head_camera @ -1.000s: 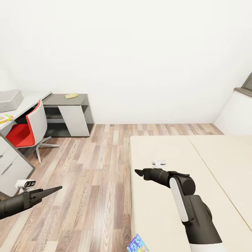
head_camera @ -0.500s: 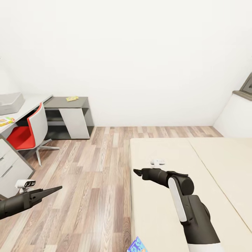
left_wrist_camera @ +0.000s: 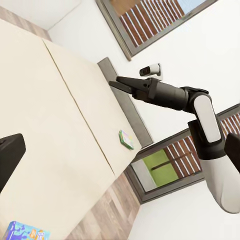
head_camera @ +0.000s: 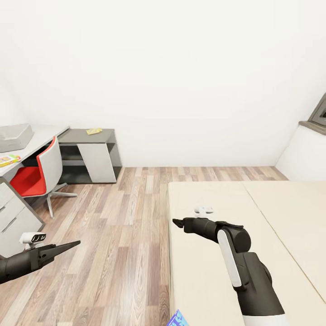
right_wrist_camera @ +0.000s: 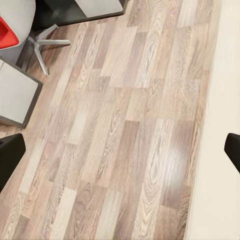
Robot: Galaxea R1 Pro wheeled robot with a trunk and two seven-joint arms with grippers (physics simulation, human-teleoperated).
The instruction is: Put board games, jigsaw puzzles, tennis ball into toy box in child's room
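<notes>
- The blue board game [head_camera: 178,319] lies on the bed [head_camera: 213,280], at its near edge, close to the robot. It also shows in the left wrist view [left_wrist_camera: 25,232].
- Another board game [left_wrist_camera: 126,139], green and white, lies flat on the bed far across, near the window wall.
- The toy box [head_camera: 14,136] sits on the table [head_camera: 38,136], at the left side of the room.
- A jigsaw puzzle [head_camera: 9,160] lies on the table, nearer the robot than the toy box.
- A second jigsaw puzzle [head_camera: 94,131] lies on the low dark shelf part of the table.
- The red and white chair [head_camera: 38,174] stands on the wood floor [head_camera: 117,235], pushed up to the table.
- The right gripper [head_camera: 176,222] hangs over the bed edge. Its fingers are spread wide and hold nothing.
- The left gripper [head_camera: 74,244] hangs over the floor. Its fingers are spread wide, with nothing in them.
</notes>
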